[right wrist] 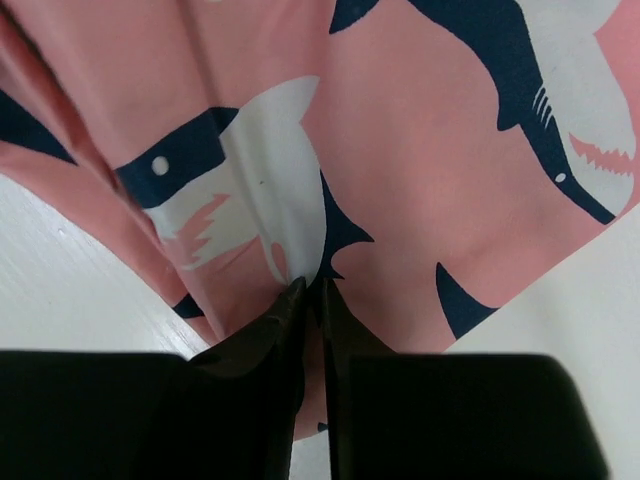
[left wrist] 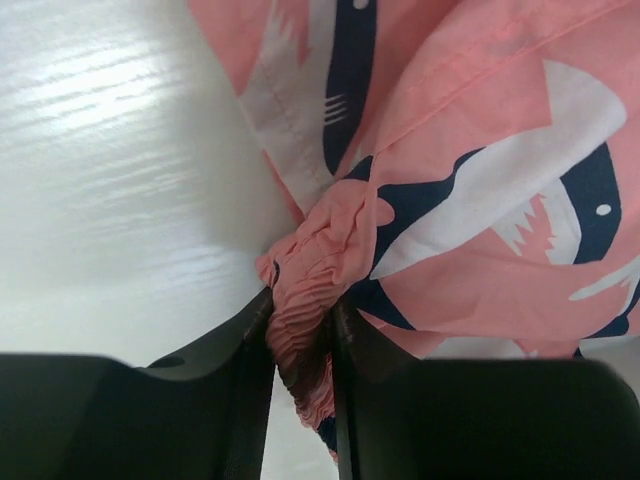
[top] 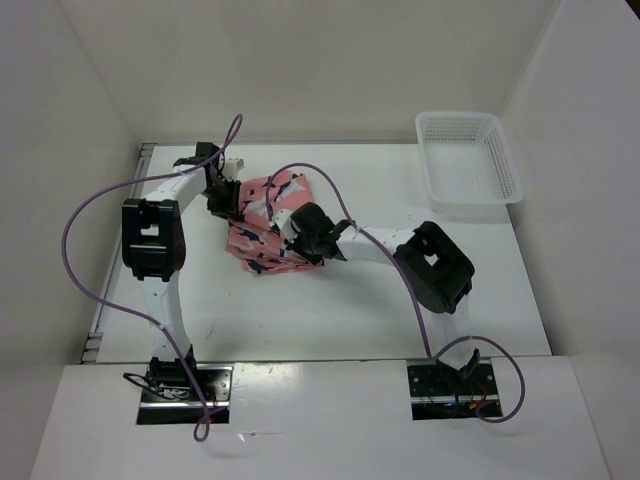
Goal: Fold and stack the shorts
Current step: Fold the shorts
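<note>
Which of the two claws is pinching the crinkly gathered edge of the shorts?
The left gripper: ruffled, bunched fabric of the shorts sits between its jaws. The right gripper pinches a smooth, flat patch instead.

Table (top: 330, 310): shorts (top: 262, 197) left of ctr, twd rear; basket (top: 468, 198) in rear-right corner, well apart.

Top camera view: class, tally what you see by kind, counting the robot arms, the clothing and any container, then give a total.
Robot arms: 2 (left, right)
Heap of shark-print shorts: 1 (separate pairs cannot be told apart)
White mesh basket: 1
Total: 4
</note>
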Available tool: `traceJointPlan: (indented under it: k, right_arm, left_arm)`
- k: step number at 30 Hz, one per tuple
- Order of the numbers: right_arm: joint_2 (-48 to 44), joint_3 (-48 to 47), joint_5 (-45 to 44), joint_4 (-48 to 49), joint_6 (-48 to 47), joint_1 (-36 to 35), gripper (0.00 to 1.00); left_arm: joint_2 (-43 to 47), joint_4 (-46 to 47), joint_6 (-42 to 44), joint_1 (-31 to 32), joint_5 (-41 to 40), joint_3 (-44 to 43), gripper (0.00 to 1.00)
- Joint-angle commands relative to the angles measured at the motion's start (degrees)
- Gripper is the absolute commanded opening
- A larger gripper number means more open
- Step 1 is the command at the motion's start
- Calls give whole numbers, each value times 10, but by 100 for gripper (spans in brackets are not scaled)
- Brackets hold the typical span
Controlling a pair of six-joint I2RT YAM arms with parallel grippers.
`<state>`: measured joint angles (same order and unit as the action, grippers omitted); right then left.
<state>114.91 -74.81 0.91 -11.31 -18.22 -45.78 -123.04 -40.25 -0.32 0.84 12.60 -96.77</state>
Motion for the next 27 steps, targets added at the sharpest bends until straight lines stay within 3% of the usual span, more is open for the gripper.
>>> traceJointPlan:
  k: [1,9,12,17,22,27]
  right_arm:
    - [15,19,3,3,-16,-13,16]
    - [-7,46,3,-2,-21,-36,15]
    - [-27,46,-7,-2,-28,-36,15]
    - [-60,-36,-11,-17,8,-19,14]
    - [-33,-130,26,-30,82,34,14]
    - [62,-224,39,-18,113,74,14]
  left_arm:
    - [3,46,3,1,-47,-14,32]
    - [-21,47,3,1,-31,-37,43]
    - [-5,41,3,1,-10,-43,57]
    - [98,36,3,1,-3,-37,71]
    - [183,-3,3,7,13,-31,73]
    - [190,-39,3,35,51,53,58]
